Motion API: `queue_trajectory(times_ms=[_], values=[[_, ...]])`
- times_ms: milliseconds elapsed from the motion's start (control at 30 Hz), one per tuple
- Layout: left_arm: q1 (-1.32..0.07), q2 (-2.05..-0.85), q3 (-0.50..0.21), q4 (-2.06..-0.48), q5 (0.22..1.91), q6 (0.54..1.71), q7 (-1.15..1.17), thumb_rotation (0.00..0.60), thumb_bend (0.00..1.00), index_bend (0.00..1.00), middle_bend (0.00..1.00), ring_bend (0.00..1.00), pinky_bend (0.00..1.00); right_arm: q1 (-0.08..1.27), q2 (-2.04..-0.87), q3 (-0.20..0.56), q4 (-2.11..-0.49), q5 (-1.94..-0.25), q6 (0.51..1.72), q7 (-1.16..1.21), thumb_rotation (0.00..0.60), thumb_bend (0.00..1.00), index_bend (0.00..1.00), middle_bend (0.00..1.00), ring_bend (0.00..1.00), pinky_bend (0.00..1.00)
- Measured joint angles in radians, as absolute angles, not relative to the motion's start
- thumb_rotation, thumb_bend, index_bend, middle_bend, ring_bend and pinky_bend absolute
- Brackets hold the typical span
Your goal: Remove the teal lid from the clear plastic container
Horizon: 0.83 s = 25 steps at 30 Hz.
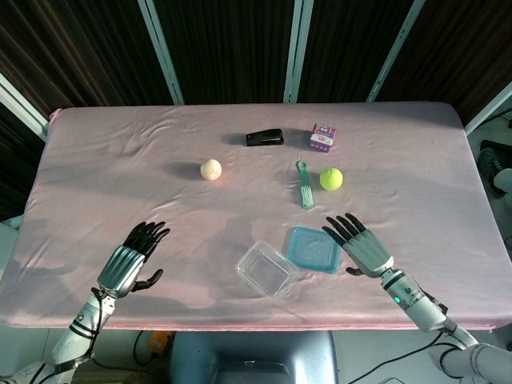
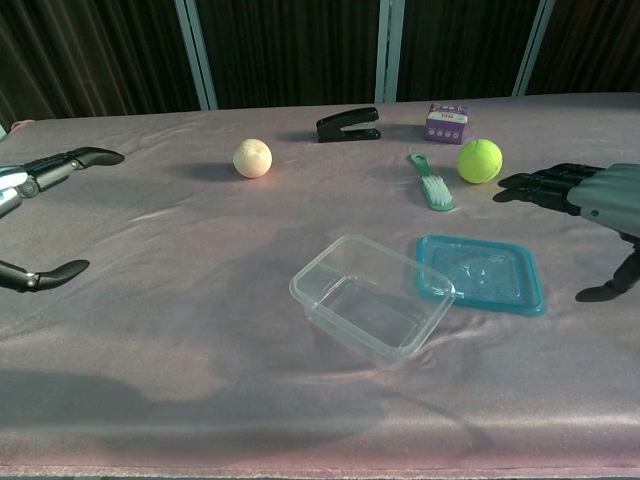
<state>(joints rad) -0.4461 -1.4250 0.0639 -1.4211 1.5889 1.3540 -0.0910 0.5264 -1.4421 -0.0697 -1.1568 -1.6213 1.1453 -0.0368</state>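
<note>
Teal lid (image 1: 314, 249) lies flat on the pink tablecloth (image 1: 112, 192), touching one clear plastic container (image 1: 266, 270). The right hand (image 1: 359, 247) and left hand (image 1: 130, 262) hover empty, fingers spread. The purple box's (image 1: 323, 137) print is unreadable.

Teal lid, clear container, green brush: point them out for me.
teal lid (image 2: 482, 272), chest view, middle of its flat top.
clear container (image 2: 372, 300), chest view, middle of its open inside floor.
green brush (image 1: 306, 187), head view, midway along, where handle meets bristle head.
</note>
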Motion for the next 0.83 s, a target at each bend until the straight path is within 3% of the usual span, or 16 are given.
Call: queue_trajectory(times_ms=[200, 433, 633, 833], values=[[-0.360, -1.287, 0.101, -1.519, 1.562, 1.408, -0.051, 0.600, 0.33, 0.00, 0.00, 0.00, 0.00, 0.444, -1.295, -0.077, -1.371, -1.564, 1.197, -0.149, 0.600, 0.13, 0.00, 0.00, 0.00, 0.00], [-0.246, -1.185, 0.115, -1.657, 1.451, 1.487, 0.191, 0.600, 0.34, 0.00, 0.00, 0.00, 0.00, 0.251, -1.155, -0.076, -1.609, -1.461, 1.429, -0.306, 0.600, 0.13, 0.00, 0.00, 0.00, 0.00], [-0.178, -1.159, 0.135, -1.677, 1.476, 1.559, 0.206, 0.600, 0.35, 0.00, 0.00, 0.00, 0.00, 0.130, -1.138, -0.060, -1.600, -1.439, 1.582, -0.203, 0.600, 0.13, 0.00, 0.00, 0.00, 0.00], [-0.114, -1.143, 0.130, -1.665, 1.523, 1.623, 0.120, 0.600, 0.35, 0.00, 0.00, 0.00, 0.00, 0.101, -1.137, -0.044, -1.571, -1.423, 1.558, -0.153, 0.600, 0.13, 0.00, 0.00, 0.00, 0.00]])
